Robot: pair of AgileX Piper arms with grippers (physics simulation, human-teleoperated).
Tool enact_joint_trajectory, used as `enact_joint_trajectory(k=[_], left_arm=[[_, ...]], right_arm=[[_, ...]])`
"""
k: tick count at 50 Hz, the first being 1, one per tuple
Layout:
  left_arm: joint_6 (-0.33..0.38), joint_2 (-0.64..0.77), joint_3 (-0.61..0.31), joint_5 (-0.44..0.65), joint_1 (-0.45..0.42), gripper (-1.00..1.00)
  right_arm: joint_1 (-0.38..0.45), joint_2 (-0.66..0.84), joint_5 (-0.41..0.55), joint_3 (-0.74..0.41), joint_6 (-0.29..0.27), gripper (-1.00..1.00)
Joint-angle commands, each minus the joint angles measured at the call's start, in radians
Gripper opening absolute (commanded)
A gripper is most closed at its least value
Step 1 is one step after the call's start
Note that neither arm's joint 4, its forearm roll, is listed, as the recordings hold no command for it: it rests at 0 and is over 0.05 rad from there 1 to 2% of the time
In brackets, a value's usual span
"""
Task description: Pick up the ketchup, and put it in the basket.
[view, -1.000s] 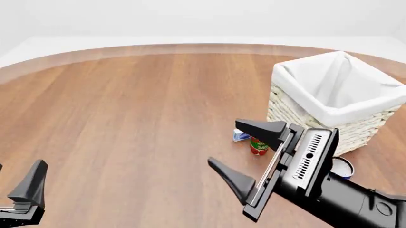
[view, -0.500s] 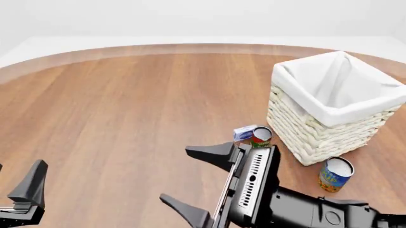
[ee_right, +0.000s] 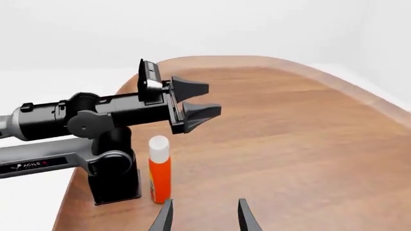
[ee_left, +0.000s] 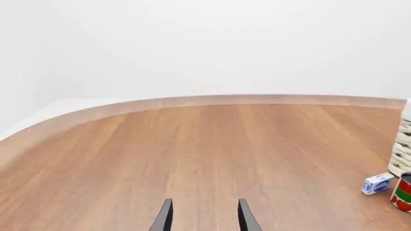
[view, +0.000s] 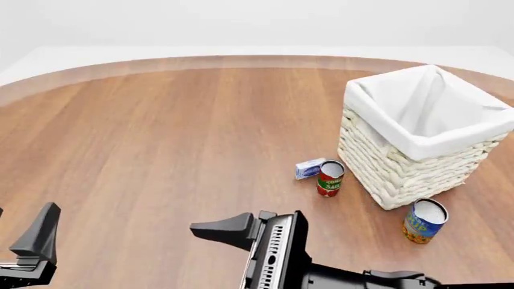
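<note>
- Ketchup (ee_right: 159, 169): red bottle, white cap, upright on the counter (view: 161, 138), just beside the left arm's base (ee_right: 114, 180) near the counter's edge. Seen only in the right wrist view; label not visible from this side.
- Basket (view: 418, 135): on the far right of the counter, white cloth folded over the rim, well apart from the bottle.
- Right pincer (ee_right: 203, 219): fingers spread, holding nothing, pointing across the counter toward the bottle and left arm; bare wood between them.
- Left pincer (ee_left: 204, 219): fingers apart, holding nothing, low over the bare left half of the counter; wide open room ahead up to the curved far edge.
- Red-and-green can (view: 329, 178): upright just beside the basket's near corner; lettering too small to read.
- Small blue-and-white box (view: 309, 168): lying just left of that can, print unreadable.
- Blue-and-yellow can (view: 423, 221): upright in front of the basket, near the right edge; label unreadable.
- Left arm's link carries "AGILEX" lettering (ee_right: 32, 164).
</note>
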Motion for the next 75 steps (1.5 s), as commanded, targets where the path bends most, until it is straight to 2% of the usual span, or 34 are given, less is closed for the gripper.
enact_joint_trajectory(k=[1, 3, 10, 18, 35, 48, 59, 75], left_arm=[[0.0, 0.0, 0.0, 0.0, 0.0, 1.0], [0.0, 0.0, 0.0, 0.0, 0.0, 1.0], [0.0, 0.0, 0.0, 0.0, 0.0, 1.0], [0.0, 0.0, 0.0, 0.0, 0.0, 1.0], [0.0, 0.0, 0.0, 0.0, 0.0, 1.0], [0.0, 0.0, 0.0, 0.0, 0.0, 1.0], [0.0, 0.0, 0.0, 0.0, 0.0, 1.0], [0.0, 0.0, 0.0, 0.0, 0.0, 1.0]], right_arm=[[0.058, 0.02, 0.008, -0.023, 0.084, 1.0], [0.081, 0.016, 0.002, -0.021, 0.115, 1.0], [0.132, 0.03, -0.004, -0.029, 0.148, 1.0], [0.163, 0.066, -0.009, -0.047, 0.154, 1.0], [0.252, 0.113, -0.015, -0.078, 0.209, 1.0], [0.252, 0.182, -0.024, -0.127, 0.223, 1.0], [0.226, 0.194, 0.0, -0.159, 0.221, 1.0], [0.236, 0.219, 0.004, -0.198, 0.222, 1.0]])
